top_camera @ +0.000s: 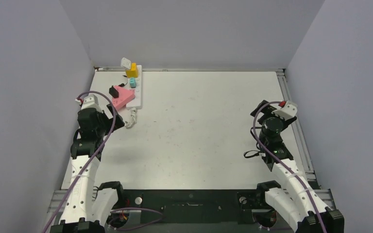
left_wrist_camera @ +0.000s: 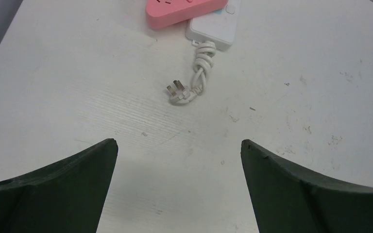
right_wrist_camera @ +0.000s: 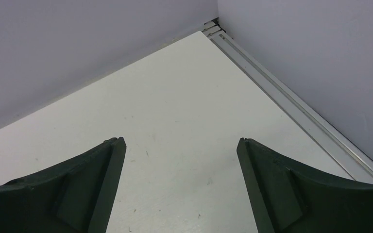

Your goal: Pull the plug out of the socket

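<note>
the socket (top_camera: 138, 97) lies lengthwise near to far, its cord (top_camera: 132, 119) nearest.

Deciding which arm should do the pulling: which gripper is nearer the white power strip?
Left. The left gripper hovers open just short of the power strip's corded end; the right gripper is across the table, facing the far right corner.

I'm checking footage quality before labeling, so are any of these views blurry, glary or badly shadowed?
Top external: even soft light, no glare, a faint shadow beside the left arm; the power strip is small but sharp. Left wrist: the coiled cord and its prongs are crisp, left fingers dark. Right wrist: sharp, right fingers near-black, no glare.
</note>
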